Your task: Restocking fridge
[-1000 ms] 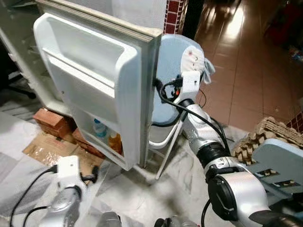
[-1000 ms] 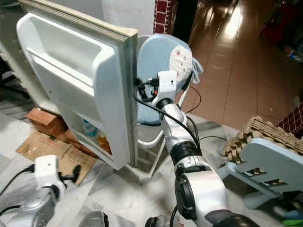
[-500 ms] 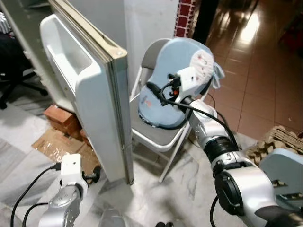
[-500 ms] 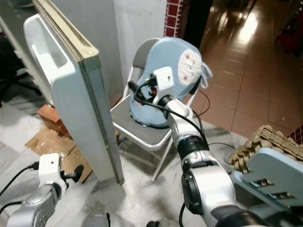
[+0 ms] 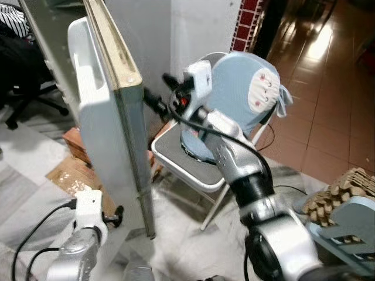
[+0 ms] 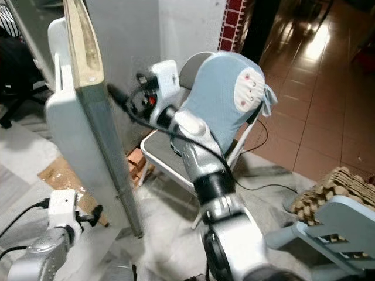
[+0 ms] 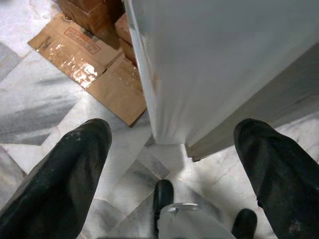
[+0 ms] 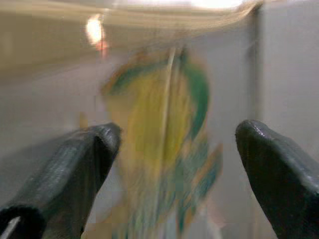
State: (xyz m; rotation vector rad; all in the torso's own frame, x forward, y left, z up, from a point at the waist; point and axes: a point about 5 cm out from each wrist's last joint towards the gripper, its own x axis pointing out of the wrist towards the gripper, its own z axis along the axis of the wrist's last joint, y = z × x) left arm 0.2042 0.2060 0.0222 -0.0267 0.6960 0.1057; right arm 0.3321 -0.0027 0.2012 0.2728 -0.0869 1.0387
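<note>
The fridge door (image 5: 126,134) stands edge-on to me, its white inner liner (image 5: 88,111) facing left. My right gripper (image 5: 157,93) is raised behind the door's outer face, close to its upper part, fingers spread and open with nothing between them. In the right wrist view the right gripper (image 8: 172,149) faces a blurred yellow and green sticker (image 8: 164,149) on a grey surface. My left gripper (image 5: 117,215) hangs low by the door's bottom corner, open. The left wrist view shows the left gripper (image 7: 172,154) above the door's lower edge (image 7: 164,134).
A folding chair (image 5: 193,170) with a light blue padded cover (image 5: 246,99) stands right of the door. Flattened cardboard (image 7: 84,64) and bricks (image 7: 89,10) lie on the marble floor under the fridge. Egg cartons (image 5: 340,193) and a pale blue stool (image 5: 351,228) sit at the right.
The door has swung from showing its shelves and bottles to edge-on. My right gripper has moved left, from the door's edge to behind its outer face. The camera has shifted.
</note>
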